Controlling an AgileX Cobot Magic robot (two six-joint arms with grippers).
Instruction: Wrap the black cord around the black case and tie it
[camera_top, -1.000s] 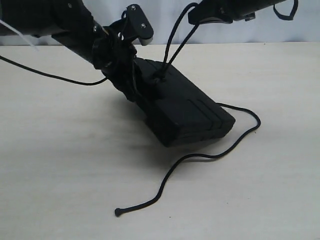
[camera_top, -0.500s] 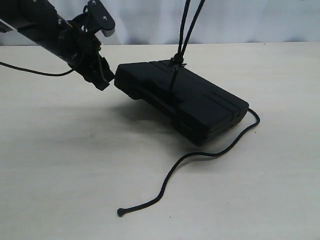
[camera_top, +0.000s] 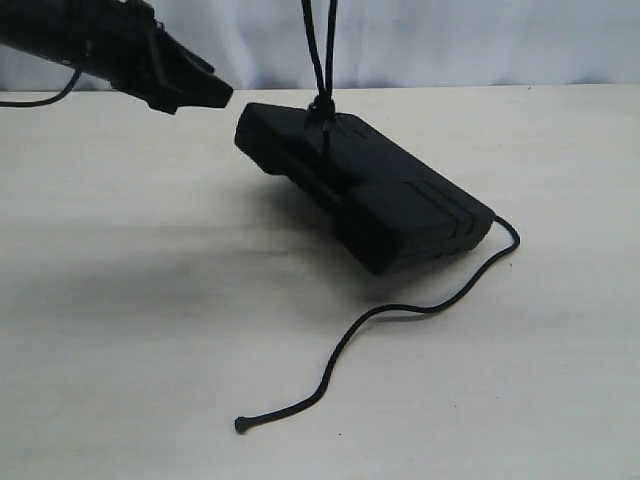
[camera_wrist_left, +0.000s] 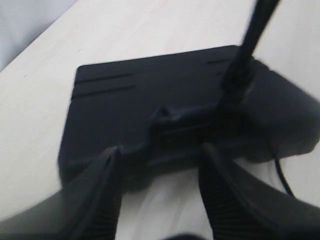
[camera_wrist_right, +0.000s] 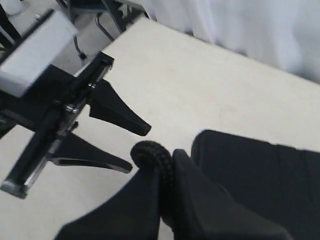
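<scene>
At the upper left, the left tool (camera_top: 212, 96) is spread and holds nothing. In the middle, the black case (camera_top: 400, 205) tilts, left end off the surface (camera_top: 120, 330). The black cord (camera_top: 322, 106) goes straight up from it, pinched in the right tool (camera_wrist_right: 167, 162).

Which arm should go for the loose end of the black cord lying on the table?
Left. Its tool is open and empty beside the black case, while the right tool is clamped on the black cord, holding it taut.
</scene>
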